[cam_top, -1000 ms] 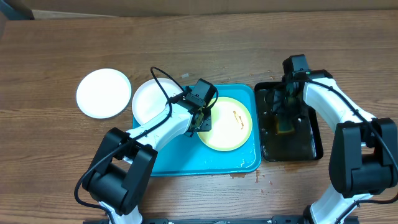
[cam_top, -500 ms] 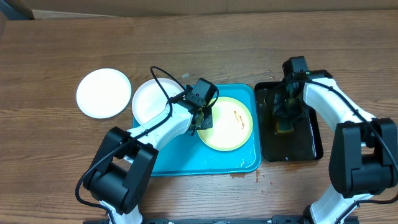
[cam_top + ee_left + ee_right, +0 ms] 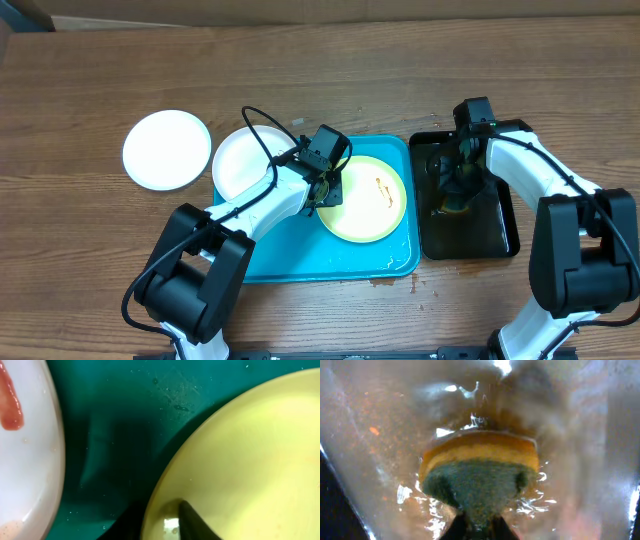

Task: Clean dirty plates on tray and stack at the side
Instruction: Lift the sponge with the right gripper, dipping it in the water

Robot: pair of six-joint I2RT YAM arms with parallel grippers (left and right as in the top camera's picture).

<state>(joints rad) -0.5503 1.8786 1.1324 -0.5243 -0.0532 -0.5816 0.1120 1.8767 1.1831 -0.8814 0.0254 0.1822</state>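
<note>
Plates: the yellow-green plate lies on the blue tray. The left fingers are closing on its left rim, one over the rim and one outside it. A smeared white plate overlaps the tray's far-left corner. A second white plate sits apart on the table. The right fingers are pinched on a sponge in the wet black tray.

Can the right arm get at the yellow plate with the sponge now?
Probably yes. The right pincer grips the sponge in the black tray, just beside the yellow plate. Nothing lies on the plate; the left pincer is closing only on its left rim.
</note>
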